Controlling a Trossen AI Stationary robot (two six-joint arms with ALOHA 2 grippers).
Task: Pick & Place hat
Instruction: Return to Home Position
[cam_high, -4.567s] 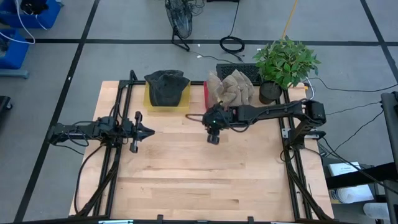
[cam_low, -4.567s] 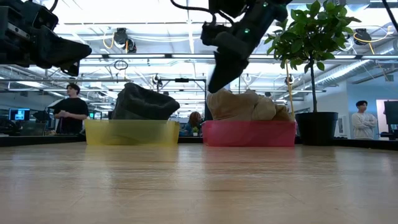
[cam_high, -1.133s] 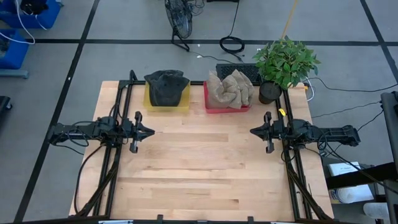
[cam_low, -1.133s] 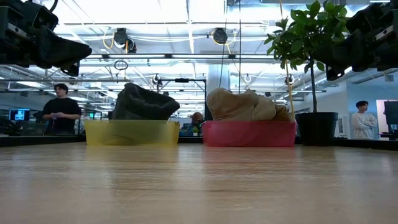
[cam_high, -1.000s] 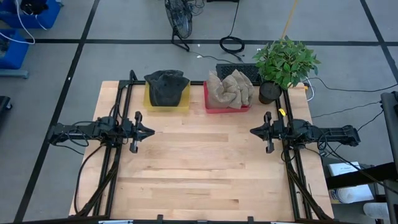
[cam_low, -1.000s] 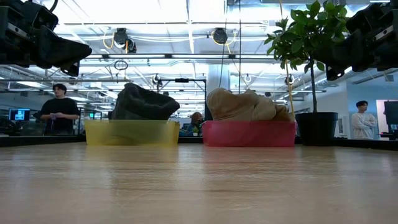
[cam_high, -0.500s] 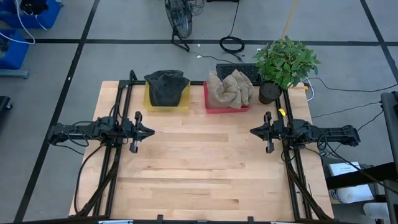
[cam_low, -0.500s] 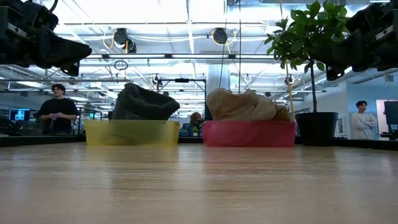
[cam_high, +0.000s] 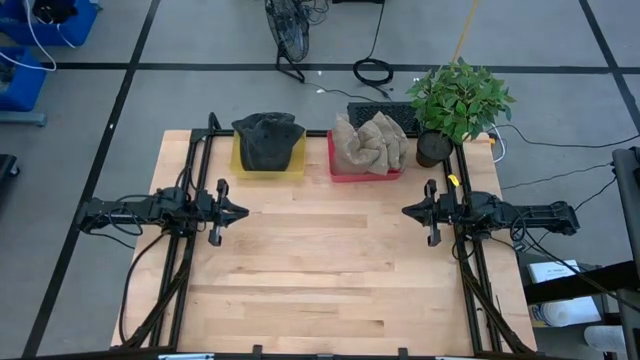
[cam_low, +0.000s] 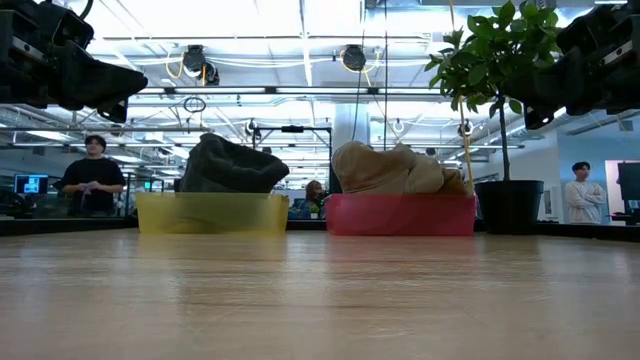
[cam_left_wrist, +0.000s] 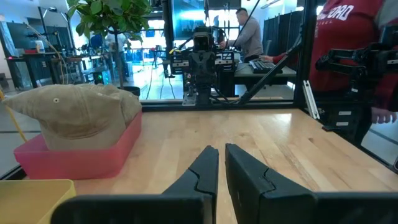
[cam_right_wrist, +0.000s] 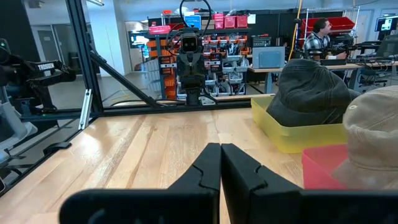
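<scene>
Table (cam_high: 330, 290): pale wood planks fill the lower half of the high view and the whole foreground of the low view.

Left gripper (cam_high: 243, 211) sits at the left middle of the high view, over the table's left part, pointing toward frame centre. In the low view it hangs as a dark shape at the upper left, clear of the wood. Its wrist view shows the two fingers (cam_left_wrist: 205, 168) drawn close with only a thin slit between them, holding nothing.

Right gripper (cam_high: 405, 211) sits at the right middle of the high view, level with the left one, facing it and well apart from it. In the low view it is at the upper right. Its fingers (cam_right_wrist: 208, 165) are pressed together and empty.

Farther back, at the table's far edge:
- Yellow bin (cam_high: 270, 174), upper centre-left of the high view. The black cap (cam_high: 268, 140) is heaped inside it — it rises well above the rim.
- Red bin (cam_high: 365, 176), just beside the yellow one on its right, with a narrow gap between them. The brown cap (cam_high: 372, 142) is piled inside and stands over the rim. I cannot tell whether either heap is one cap or several.

Potted plant (cam_high: 458, 100) is at the upper right corner of the table, right of the red bin.

In the room beyond, the low view shows a person (cam_low: 92, 175) standing at far left and another person (cam_low: 580, 195) at far right.
</scene>
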